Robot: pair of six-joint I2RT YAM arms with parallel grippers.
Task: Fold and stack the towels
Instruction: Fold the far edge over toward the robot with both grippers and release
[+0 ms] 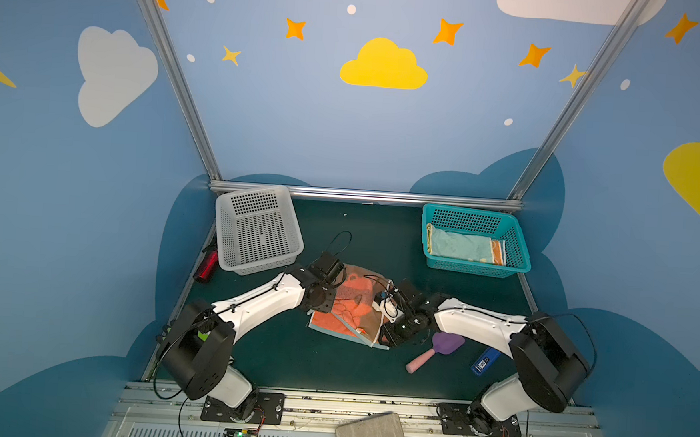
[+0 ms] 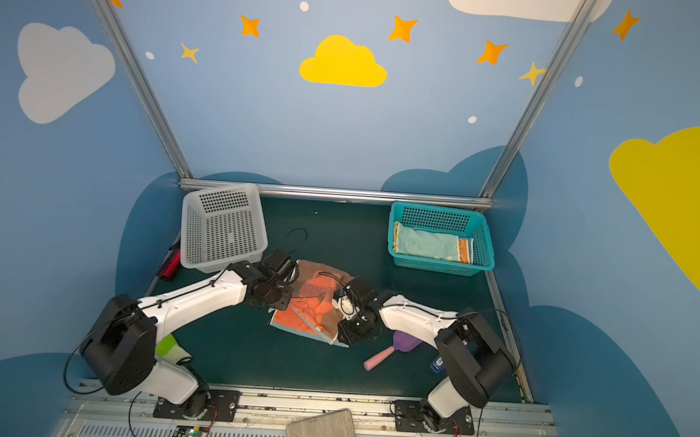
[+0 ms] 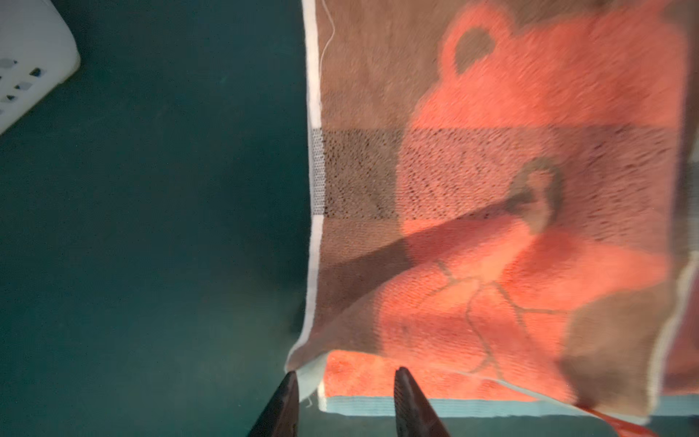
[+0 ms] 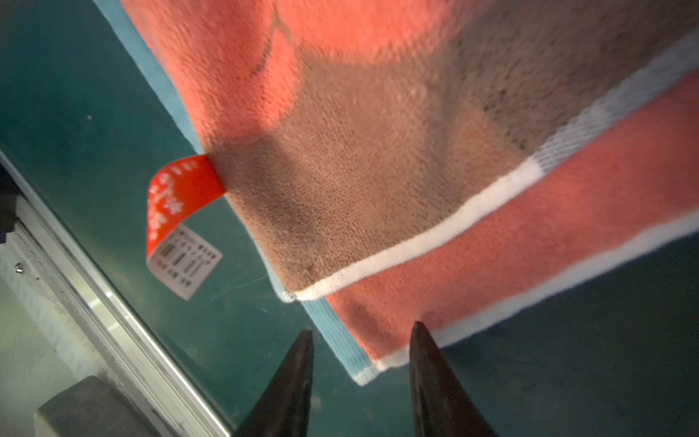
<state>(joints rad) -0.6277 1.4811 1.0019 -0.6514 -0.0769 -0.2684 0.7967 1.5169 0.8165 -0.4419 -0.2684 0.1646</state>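
Orange-and-brown towel (image 1: 349, 311) lies mid-table on the green mat (image 1: 364, 237), folded over. The top layer has a white border and sits on a lower layer with a pale blue edge. In the right wrist view the top corner stops short of the lower one. A red tag (image 4: 181, 189) with a barcode label sticks out from the towel's edge onto the mat.

Jaws of the left gripper (image 3: 346, 374) stand apart with nothing pinched, tips over a towel corner on its left side. Jaws of the right gripper (image 4: 362, 329) are also apart and hold nothing, tips either side of the towel's near right corner. Cannot tell if either set of tips touches the cloth.

A second towel (image 1: 459, 245), pale blue-green with an orange band, lies folded in the teal basket (image 1: 520, 259) at far right. The white basket (image 1: 253, 203) is at far left, with a red object (image 1: 208, 266) beside it at the mat's edge. A pink-handled purple brush (image 1: 436, 351) is near the right arm, a small blue box (image 1: 484, 361) further right. A lime glove (image 2: 169, 346) lies by the left arm base.
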